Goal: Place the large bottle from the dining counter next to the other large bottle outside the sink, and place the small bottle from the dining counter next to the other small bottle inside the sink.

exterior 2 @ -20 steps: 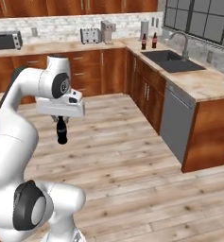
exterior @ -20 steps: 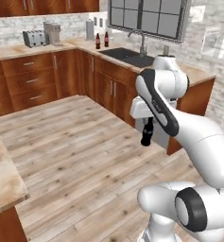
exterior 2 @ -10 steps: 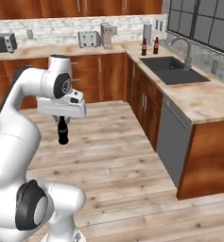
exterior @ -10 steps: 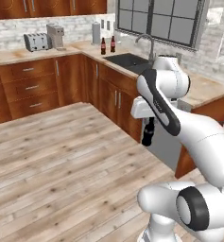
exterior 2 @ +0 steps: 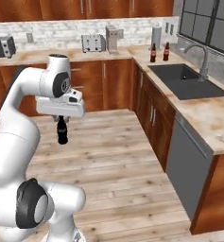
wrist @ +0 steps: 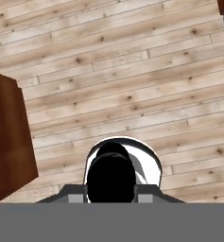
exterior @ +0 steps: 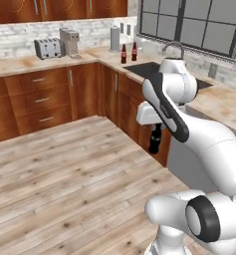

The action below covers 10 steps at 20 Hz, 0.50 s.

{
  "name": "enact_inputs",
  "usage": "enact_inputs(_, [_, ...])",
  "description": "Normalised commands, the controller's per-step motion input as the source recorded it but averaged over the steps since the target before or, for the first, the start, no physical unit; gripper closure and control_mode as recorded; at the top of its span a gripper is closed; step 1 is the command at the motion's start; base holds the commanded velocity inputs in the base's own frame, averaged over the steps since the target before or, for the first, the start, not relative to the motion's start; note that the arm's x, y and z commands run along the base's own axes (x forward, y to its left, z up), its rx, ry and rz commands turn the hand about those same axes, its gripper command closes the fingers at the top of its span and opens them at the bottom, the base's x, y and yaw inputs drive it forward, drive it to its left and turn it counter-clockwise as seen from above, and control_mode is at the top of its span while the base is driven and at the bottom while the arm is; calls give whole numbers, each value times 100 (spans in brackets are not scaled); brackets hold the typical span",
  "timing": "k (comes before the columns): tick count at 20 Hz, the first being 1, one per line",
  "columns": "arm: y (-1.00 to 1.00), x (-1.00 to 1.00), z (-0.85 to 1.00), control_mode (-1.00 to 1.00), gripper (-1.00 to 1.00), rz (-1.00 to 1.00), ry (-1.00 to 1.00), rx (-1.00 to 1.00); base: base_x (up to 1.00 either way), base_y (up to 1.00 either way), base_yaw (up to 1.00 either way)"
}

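My gripper point(exterior: 155, 130) point(exterior 2: 61, 120) is shut on the small bottle point(exterior: 154, 143) point(exterior 2: 62, 132), tiny and all black, which hangs upright from the fingers above the wood floor. Looking down along the hand, its round black top point(wrist: 111, 172) sits between the two fingertips. Two tall dark-brown large bottles point(exterior: 123, 53) point(exterior: 134, 51) with red labels stand side by side on the marble counter just left of the sink point(exterior 2: 186, 81); they look alike point(exterior 2: 153, 53) point(exterior 2: 166, 51). The other small bottle is hidden from here. The dining counter shows only its brown wooden side, at the left edge of the hand view.
A curved faucet point(exterior 2: 199, 56) rises behind the sink. A toaster point(exterior: 49, 48) and a coffee machine point(exterior: 69, 41) stand on the back counter, a microwave point(exterior 2: 1, 47) further left. A grey dishwasher front point(exterior 2: 185, 165) faces the wooden floor point(exterior: 64, 174).
The whole picture has shifted: the base has driven, and the sink counter now lies nearer. The small bottle stays in the shut gripper.
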Motion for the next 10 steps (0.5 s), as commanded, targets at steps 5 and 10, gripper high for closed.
enact_inputs(5, [0,0,0,100,100,0,0,0,72,0,1])
enact_inputs(10, [0,0,0,100,100,0,0,0,77,0,0])
